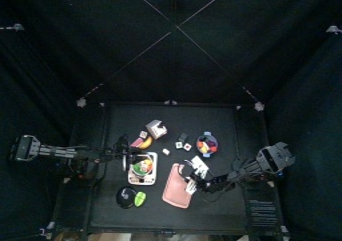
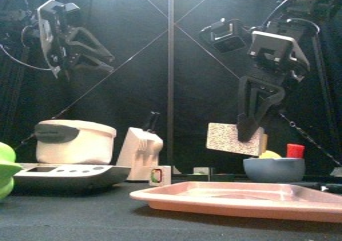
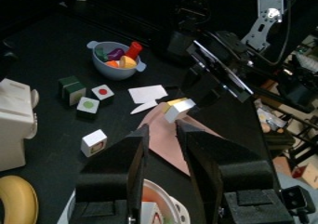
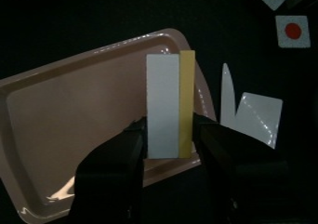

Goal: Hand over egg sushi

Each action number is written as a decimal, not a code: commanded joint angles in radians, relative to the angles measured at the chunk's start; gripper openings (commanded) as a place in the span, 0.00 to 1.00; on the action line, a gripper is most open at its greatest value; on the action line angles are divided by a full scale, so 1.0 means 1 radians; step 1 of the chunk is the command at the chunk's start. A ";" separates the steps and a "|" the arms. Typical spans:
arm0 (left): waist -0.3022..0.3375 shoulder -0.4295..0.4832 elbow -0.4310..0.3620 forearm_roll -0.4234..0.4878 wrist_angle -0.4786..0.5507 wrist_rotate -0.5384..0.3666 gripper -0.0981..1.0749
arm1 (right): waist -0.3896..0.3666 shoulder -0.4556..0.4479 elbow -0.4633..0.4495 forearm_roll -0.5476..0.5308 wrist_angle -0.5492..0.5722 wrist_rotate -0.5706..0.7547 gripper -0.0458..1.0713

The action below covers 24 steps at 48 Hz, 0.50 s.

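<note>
- The right gripper [image 4: 172, 133] clamps the egg sushi [image 4: 172, 88], one jaw pressed to each long side of the piece.
- The egg sushi is a single long block, white with a yellow strip along one side. It is held in the air above the pink tray [image 4: 74, 107] and does not touch it.
- In the front view the right gripper points down, and the sushi hangs at the jaw tips above the tray's far side.
- The right arm comes down from the upper right, bent steeply at the wrist, over the right half of the table.
- The left gripper [image 3: 174, 137] is released: its jaws stand wide apart with nothing between them.
- The left arm is folded high on the left side, well apart from the tray. Its wrist camera looks across the table at the right arm and the sushi it holds.
- There is one pink tray, lying at the table's front.
- There is one blue bowl [image 3: 110, 60] of coloured toy food, standing beyond the tray.
- Four small cubes [image 3: 102, 92] lie on the table between the bowl and the tray, three close together and one apart.
- Two toy knives with white blades [image 4: 261, 112] lie just beside the tray's edge.
- One white pot stands on the left side.
</note>
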 commanded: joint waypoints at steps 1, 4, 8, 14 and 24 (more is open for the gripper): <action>-0.008 0.003 -0.025 -0.015 -0.009 -0.002 0.69 | 0.002 -0.046 -0.015 -0.023 0.029 -0.002 0.54; -0.009 0.003 -0.031 -0.023 -0.011 -0.002 0.69 | 0.002 -0.057 -0.021 -0.040 0.052 -0.003 0.54; -0.020 0.018 -0.049 -0.037 -0.021 -0.002 0.69 | 0.003 -0.080 -0.029 -0.092 0.074 -0.003 0.54; -0.041 0.078 -0.101 -0.078 -0.025 -0.003 0.69 | 0.008 -0.092 -0.035 -0.192 0.089 -0.003 0.54; -0.091 0.213 -0.213 -0.118 -0.008 -0.002 0.70 | 0.011 -0.092 -0.035 -0.399 0.114 -0.002 0.54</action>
